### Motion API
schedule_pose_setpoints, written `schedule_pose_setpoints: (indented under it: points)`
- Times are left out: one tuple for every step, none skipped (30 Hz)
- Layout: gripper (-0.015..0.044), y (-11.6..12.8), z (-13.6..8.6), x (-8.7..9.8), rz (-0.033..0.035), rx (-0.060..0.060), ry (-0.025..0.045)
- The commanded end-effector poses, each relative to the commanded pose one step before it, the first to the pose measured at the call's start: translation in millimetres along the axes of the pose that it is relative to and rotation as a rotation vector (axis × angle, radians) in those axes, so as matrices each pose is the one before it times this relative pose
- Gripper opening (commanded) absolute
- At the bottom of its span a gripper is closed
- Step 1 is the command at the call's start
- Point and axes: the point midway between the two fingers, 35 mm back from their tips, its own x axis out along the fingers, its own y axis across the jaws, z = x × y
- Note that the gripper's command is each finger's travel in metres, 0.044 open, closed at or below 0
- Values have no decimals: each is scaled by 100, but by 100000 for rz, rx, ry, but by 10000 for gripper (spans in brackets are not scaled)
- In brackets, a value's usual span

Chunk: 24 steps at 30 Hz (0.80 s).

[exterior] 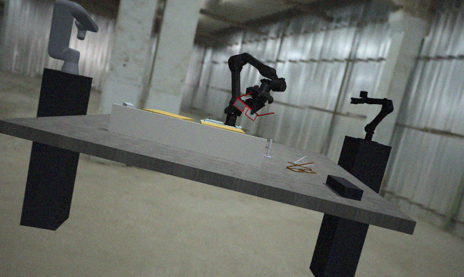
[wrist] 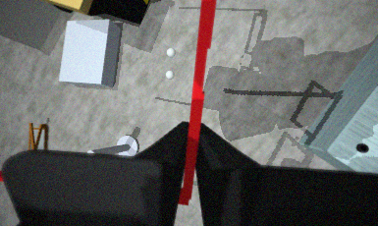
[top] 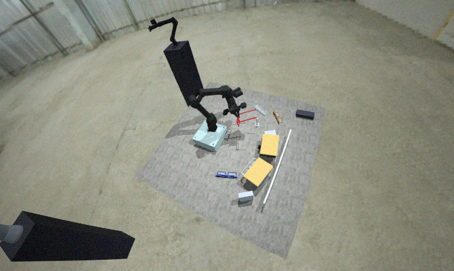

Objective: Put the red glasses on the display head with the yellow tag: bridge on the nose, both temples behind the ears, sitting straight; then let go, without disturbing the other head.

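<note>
My gripper (top: 236, 111) is shut on the red glasses (top: 246, 116) and holds them in the air above the mat, between my base and the far items. In the exterior view the glasses (exterior: 248, 108) hang tilted under the gripper (exterior: 257, 100), well above the table. In the wrist view a red bar of the frame (wrist: 199, 74) runs straight up from between the closed fingertips (wrist: 190, 132). Two orange-topped blocks (top: 269, 144) (top: 257, 171) stand to the right of the base; they look like the display heads. I cannot make out a yellow tag.
A long white bar (top: 277, 166) lies beside the blocks. Blue glasses (top: 225, 174), brown glasses (top: 277, 116), a white pair (top: 260, 109), a small white stand (top: 256, 124), a dark box (top: 304, 113) and white cubes (top: 245, 196) (wrist: 88, 51) are on the mat. My pale blue base (top: 210, 137) is on the left.
</note>
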Motion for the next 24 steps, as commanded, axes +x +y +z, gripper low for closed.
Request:
schedule_pose_setpoints:
  points:
    - [0, -176, -508, -859, 5396, 10613, -1361]
    - [0, -27, -117, -192, 1220, 2261, -60]
    - [0, -29, -115, -193, 1229, 2271, -9]
    - [0, -30, -113, -194, 1235, 2280, 43]
    - [0, -31, -111, -194, 1240, 2290, 94]
    - [0, -32, -109, -195, 1242, 2300, 147]
    - [0, -32, -107, -196, 1242, 2310, 199]
    - [0, -33, -105, -196, 1240, 2320, 251]
    - [0, -34, -103, -197, 1235, 2330, 304]
    - [0, -35, -102, -197, 1228, 2341, 356]
    - [0, -35, -100, -198, 1219, 2351, 408]
    - [0, -36, -98, -198, 1208, 2362, 460]
    - [0, -36, -97, -198, 1195, 2372, 511]
    - [0, -36, -95, -199, 1180, 2383, 562]
    - [0, -37, -94, -199, 1162, 2394, 613]
    - [0, -37, -93, -199, 1142, 2405, 663]
    - [0, -37, -92, -199, 1120, 2416, 712]
    - [0, -38, -90, -199, 1096, 2427, 760]
    - [0, -38, -89, -200, 1070, 2438, 807]
    - [0, -38, -88, -200, 1042, 2449, 854]
    - [0, -39, -88, -200, 1013, 2461, 899]
    - [0, -39, -87, -200, 981, 2472, 943]
    - [0, -32, -71, -165, 782, 2045, 809]
    - [0, -20, -43, -99, 461, 1239, 502]
